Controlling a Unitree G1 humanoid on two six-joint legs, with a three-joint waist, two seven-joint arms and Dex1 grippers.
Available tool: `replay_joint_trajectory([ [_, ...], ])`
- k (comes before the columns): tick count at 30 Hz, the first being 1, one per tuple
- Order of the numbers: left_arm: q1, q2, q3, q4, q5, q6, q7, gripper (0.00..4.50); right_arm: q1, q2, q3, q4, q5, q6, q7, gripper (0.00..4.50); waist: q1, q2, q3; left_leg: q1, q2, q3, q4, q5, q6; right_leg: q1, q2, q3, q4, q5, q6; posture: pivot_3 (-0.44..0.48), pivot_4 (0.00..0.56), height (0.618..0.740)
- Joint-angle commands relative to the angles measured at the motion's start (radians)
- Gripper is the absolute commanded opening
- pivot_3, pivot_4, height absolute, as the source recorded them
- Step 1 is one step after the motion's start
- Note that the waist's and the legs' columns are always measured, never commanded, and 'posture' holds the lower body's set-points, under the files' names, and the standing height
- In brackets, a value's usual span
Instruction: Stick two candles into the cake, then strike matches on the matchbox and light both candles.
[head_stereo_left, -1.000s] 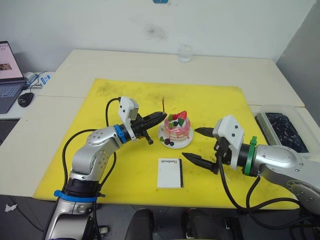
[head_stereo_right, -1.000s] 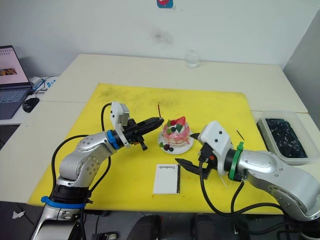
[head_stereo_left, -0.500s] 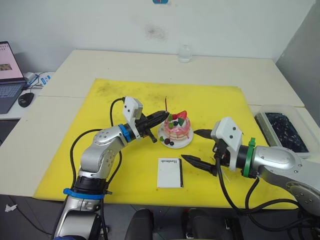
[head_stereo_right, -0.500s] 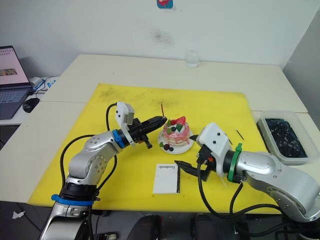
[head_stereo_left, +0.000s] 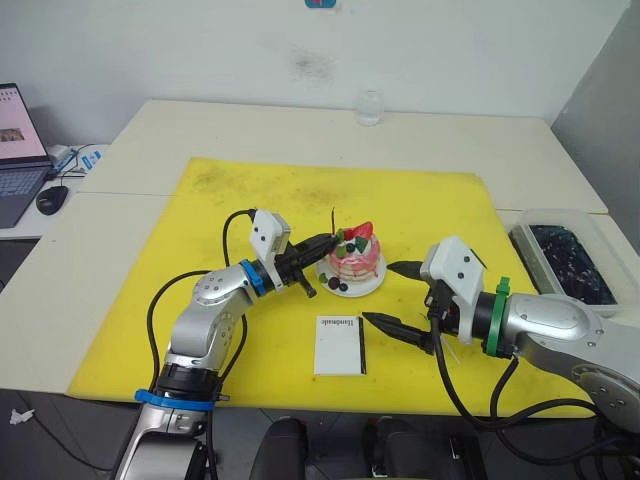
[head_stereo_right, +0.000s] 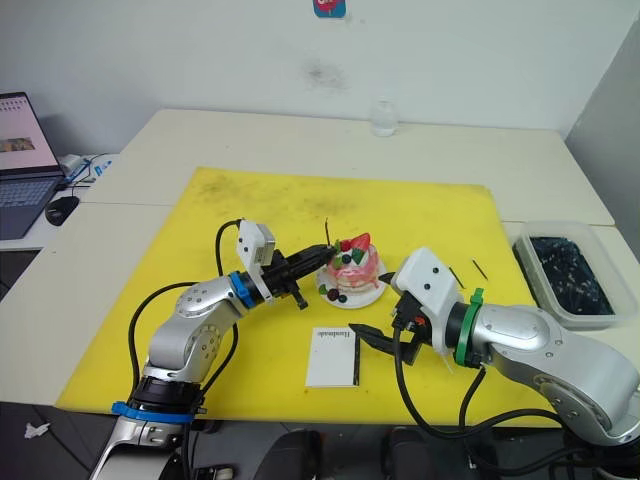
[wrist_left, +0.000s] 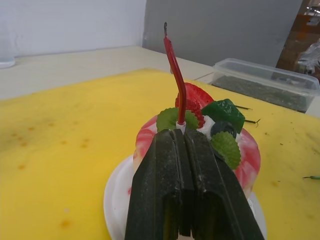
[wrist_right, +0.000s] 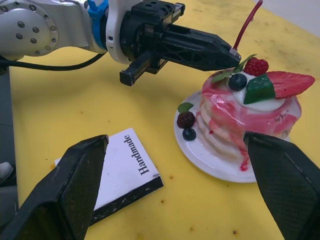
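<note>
- Left pincer: clenched on the red candle, fingers pressed together around its pale lower end. You have it at the left edge of the cake's top, tips level with the leaves.
- Red candle: long axis close to upright, bowed slightly, wick end up. Its base sits just at the fingertips, right over the cake's top; whether it has entered the icing, you cannot tell from these views.
- Cake: on its white plate, mid-mat, directly ahead of the left pincer and touching or nearly touching it. Strawberry, green leaves and dark berries crowd the top, so your free patch for the candle is the left rim.
- Key relation: the candle points down into the cake; judged from this, your next move is a short straight push along the candle's own axis, then a release. A sideways pull could tip the thin stick or drag the plate.
- Right pincer: released, fingers wide apart, grasping nothing; it hovers between cake and matchbox, to the cake's right.
- Matchbox: flat on the yellow mat, near side of the cake, dark strip on its right edge; your right arm is the nearer one.
- Thin dark sticks: lying on the mat right of the cake.
- Tabletop: carries the mat.
</note>
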Motion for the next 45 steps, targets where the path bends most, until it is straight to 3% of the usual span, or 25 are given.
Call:
replay_joint_trajectory([
  [1, 0.008, -0.013, -0.021, 0.013, 0.037, -0.036, 0.005, 0.00, 0.000, -0.004, -0.031, -0.039, -0.007, -0.003, 0.005, 4.49, 0.000, 0.000, 0.000, 0.000, 0.000, 0.000, 0.000, 0.000, 0.000, 0.000, 0.000, 0.000, 0.000, 0.000, 0.000, 0.000, 0.150, 0.740],
  [4, 0.007, -0.032, -0.014, 0.044, 0.051, -0.058, 0.020, 0.00, 0.003, 0.005, -0.038, -0.036, 0.005, 0.001, -0.001, 4.49, 0.000, 0.000, 0.000, 0.000, 0.000, 0.000, 0.000, 0.000, 0.000, 0.000, 0.000, 0.000, 0.000, 0.000, 0.000, 0.000, 0.150, 0.740],
  [11, -0.001, -0.032, -0.001, -0.004, 0.025, -0.027, 0.025, 2.11, 0.011, 0.010, -0.057, -0.039, 0.021, 0.008, -0.009, 4.50, 0.000, 0.000, 0.000, 0.001, 0.000, 0.000, 0.001, 0.000, 0.000, 0.001, 0.000, 0.000, 0.001, 0.000, 0.000, 0.000, 0.150, 0.740],
  [19, 0.023, 0.045, 0.073, -0.115, -0.006, 0.030, 0.041, 4.48, 0.006, 0.032, -0.068, -0.026, 0.010, 0.000, -0.011, 4.50, -0.001, 0.000, 0.000, 0.001, 0.000, 0.000, 0.000, 0.000, 0.000, 0.001, 0.000, 0.000, 0.001, 0.000, 0.000, 0.000, 0.150, 0.740],
  [23, 0.033, 0.092, 0.090, -0.174, -0.022, 0.058, 0.027, 4.48, 0.000, 0.058, -0.098, -0.015, 0.018, -0.005, -0.026, 4.50, -0.002, 0.000, 0.000, 0.002, 0.001, 0.000, 0.000, 0.000, 0.000, 0.001, 0.000, 0.000, 0.002, 0.000, 0.000, 0.000, 0.150, 0.740],
  [25, 0.048, 0.163, 0.114, -0.224, -0.040, 0.093, -0.016, 4.48, 0.027, 0.056, -0.176, -0.026, 0.044, 0.000, -0.044, 4.50, -0.002, 0.000, 0.000, 0.002, 0.000, 0.000, 0.000, 0.000, 0.000, 0.001, 0.000, 0.000, 0.002, 0.000, 0.000, 0.000, 0.150, 0.740],
  [29, 0.127, 0.332, 0.121, -0.356, -0.130, 0.208, -0.151, 4.48, 0.189, 0.000, -0.309, -0.086, 0.023, -0.002, -0.045, 4.50, -0.003, 0.000, 0.000, 0.002, 0.001, 0.000, -0.001, 0.000, 0.000, 0.001, -0.001, 0.000, 0.001, -0.001, 0.000, 0.000, 0.150, 0.740],
  [33, 0.214, 0.438, 0.059, -0.492, -0.154, 0.238, -0.256, 4.48, 0.381, 0.017, -0.328, -0.113, -0.125, -0.074, -0.100, 4.50, 0.000, 0.000, 0.000, 0.002, 0.001, 0.000, -0.002, 0.000, 0.000, 0.001, -0.004, 0.000, 0.001, -0.002, 0.001, 0.000, 0.150, 0.740],
  [39, 0.229, 0.431, -0.004, -0.598, -0.189, 0.280, -0.258, 4.48, 0.662, 0.091, -0.219, -0.090, -0.339, -0.245, -0.104, 4.50, 0.000, 0.001, 0.000, 0.006, 0.001, 0.000, 0.000, 0.000, 0.000, 0.004, -0.005, 0.001, 0.002, -0.004, -0.002, 0.000, 0.150, 0.740],
  [45, 0.222, 0.396, -0.040, -0.579, -0.152, 0.244, -0.230, 4.48, 0.725, 0.164, -0.140, 0.024, -0.485, -0.382, -0.089, 4.50, -0.008, 0.001, -0.001, 0.011, 0.001, 0.002, -0.001, 0.000, 0.000, 0.006, -0.005, 0.002, 0.002, -0.005, -0.005, 0.000, 0.150, 0.740],
])
